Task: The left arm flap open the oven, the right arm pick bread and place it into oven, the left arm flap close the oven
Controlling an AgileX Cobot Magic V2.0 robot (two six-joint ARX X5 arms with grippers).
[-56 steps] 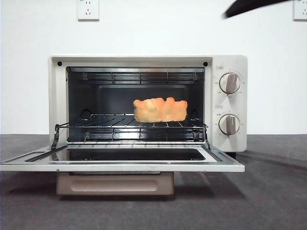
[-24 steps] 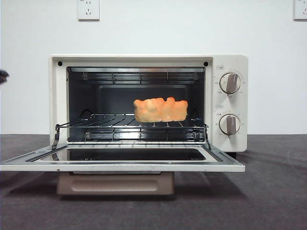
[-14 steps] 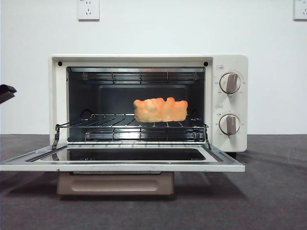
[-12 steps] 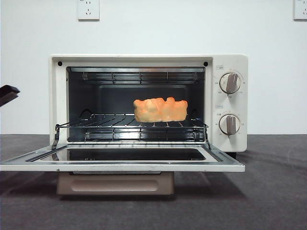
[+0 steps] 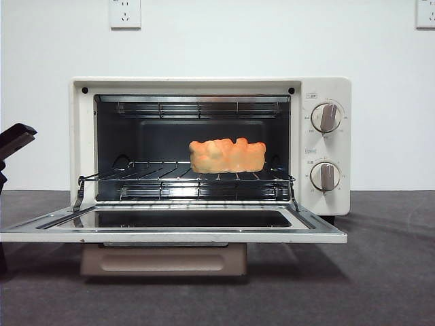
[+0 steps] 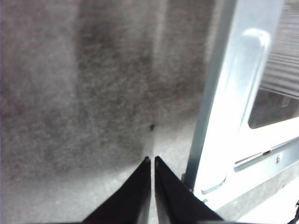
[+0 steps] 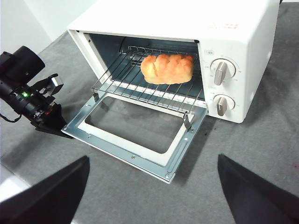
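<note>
Front view: oven [image 5: 326, 88], cream-white with 2 beige knobs [image 5: 325, 117], door [image 5: 173, 227] folded down flat and open; bread [image 5: 227, 155] on the wire rack [image 5: 156, 178] inside, right of centre; a black arm part at the left edge, beside the door. Left wrist view: left tool [image 6: 152, 161] with jaws pressed together, tips low over the grey surface [image 6: 84, 93], just beside the door's metal corner [image 6: 229, 140]. Right wrist view: right tool [image 7: 154, 186] with jaws wide apart, holding nothing, well back from the oven [image 7: 187, 18]; the left arm [image 7: 32, 100] sits at the door's outer left corner, bread [image 7: 167, 68] on the rack.
</note>
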